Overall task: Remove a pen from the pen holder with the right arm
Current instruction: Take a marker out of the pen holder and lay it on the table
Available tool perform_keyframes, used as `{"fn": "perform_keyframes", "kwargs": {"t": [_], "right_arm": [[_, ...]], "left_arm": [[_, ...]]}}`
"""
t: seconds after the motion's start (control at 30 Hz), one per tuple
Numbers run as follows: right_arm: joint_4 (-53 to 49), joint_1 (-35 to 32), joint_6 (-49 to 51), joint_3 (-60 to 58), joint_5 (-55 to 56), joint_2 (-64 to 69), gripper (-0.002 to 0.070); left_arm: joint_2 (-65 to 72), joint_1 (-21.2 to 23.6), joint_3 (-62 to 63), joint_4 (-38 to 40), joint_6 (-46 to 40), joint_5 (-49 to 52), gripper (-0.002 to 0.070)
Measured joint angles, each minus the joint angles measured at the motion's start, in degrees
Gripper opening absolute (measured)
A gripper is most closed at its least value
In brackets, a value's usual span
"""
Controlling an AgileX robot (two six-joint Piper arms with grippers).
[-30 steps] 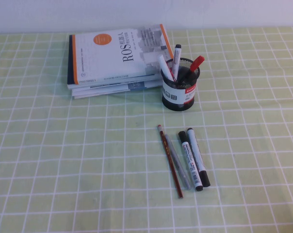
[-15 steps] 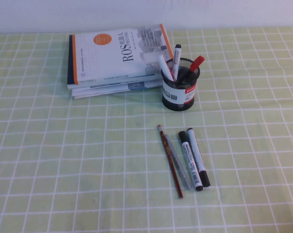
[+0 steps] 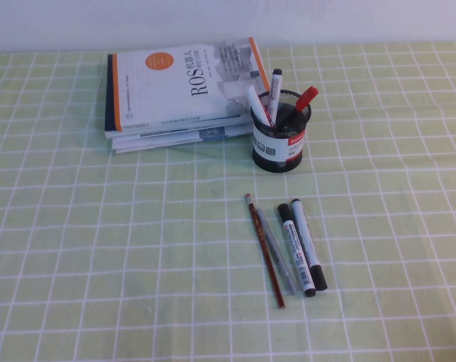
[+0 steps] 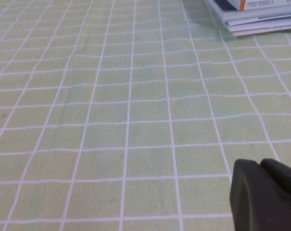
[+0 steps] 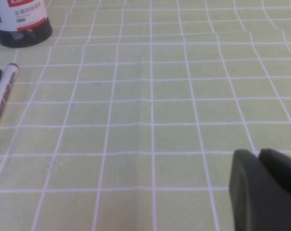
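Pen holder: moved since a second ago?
No. The pen holder stays beside the book stack's corner. The left end effector and right end effector hover over cloth, outside the high view.

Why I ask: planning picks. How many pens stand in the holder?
3: white pen leftmost, black-capped marker middle, red-capped pen right; more may hide inside. Left gripper and right gripper hover low over the cloth.

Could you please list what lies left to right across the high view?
Stack of books, red pencil, clear pen, left marker, right marker; pen holder overlaps them. Left gripper and right gripper hover over the tablecloth, outside that view.
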State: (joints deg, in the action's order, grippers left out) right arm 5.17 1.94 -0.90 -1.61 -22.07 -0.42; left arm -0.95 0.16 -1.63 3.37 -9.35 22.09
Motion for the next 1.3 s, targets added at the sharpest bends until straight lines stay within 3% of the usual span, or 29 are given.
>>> {"fn": "perform_keyframes", "kwargs": {"t": [1.1, 1.3], "right_arm": [[0.60, 0.00, 0.00, 0.00, 0.00, 0.00, -0.0013], [9.19, 0.00, 0.00, 0.00, 4.05, 0.00, -0.0013]], "left_arm": [[0.00, 0.00, 0.00, 0.00, 0.00, 0.00, -0.0005], [0.00, 0.00, 0.00, 0.00, 0.00, 0.00, -0.0005]]}}
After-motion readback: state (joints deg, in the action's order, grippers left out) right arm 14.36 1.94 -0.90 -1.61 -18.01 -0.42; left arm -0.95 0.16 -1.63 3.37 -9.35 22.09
